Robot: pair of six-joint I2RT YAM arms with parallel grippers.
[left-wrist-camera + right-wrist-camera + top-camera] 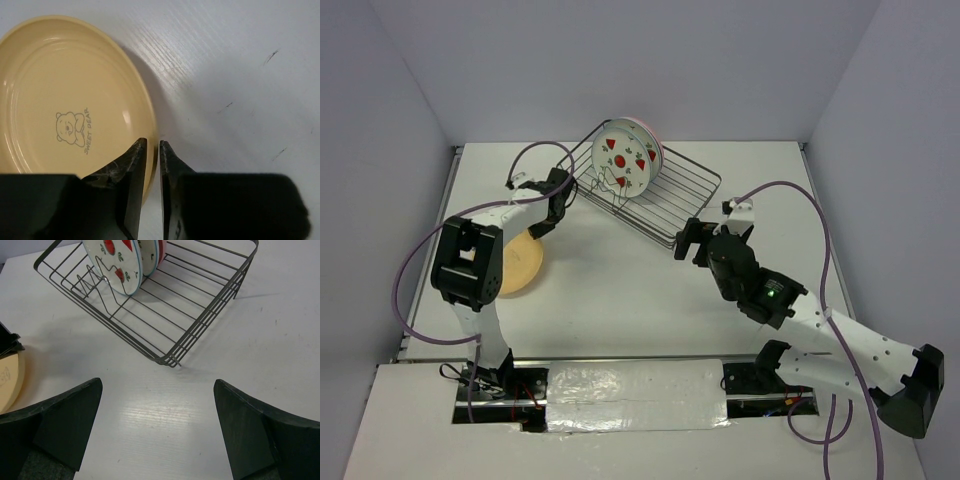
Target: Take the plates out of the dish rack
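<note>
Left pincer hangs low over the bench, its two dark fingers drawn together to a thin slit with the tan-orange plate's rim between them. In the left wrist view the pincer sits at the right-hand rim of the tan-orange plate. One fingertip is inside that rim and the other lies over bare bench just beside it. Whether the tips touch the plate cannot be told. The plate lies flat, face up, with a small bear and the words "SWEET DEAR" printed in its well. From above, the tan-orange plate lies at the left of the bench, partly hidden under the left arm.

Right pincer is spread wide and holds nothing. It stands near the front edge of the dish rack without touching it. In the right wrist view the pincer faces the nearest corner of the dish rack across a strip of bare bench, and the tan-orange plate shows at the left edge.

Three plates stand on edge at the far left end of the rack, leaning in the wavy divider, well apart from both pincers. The front fruit-print plate faces forward, the second fruit-print plate is close behind it, and the pink plate is at the back.
</note>
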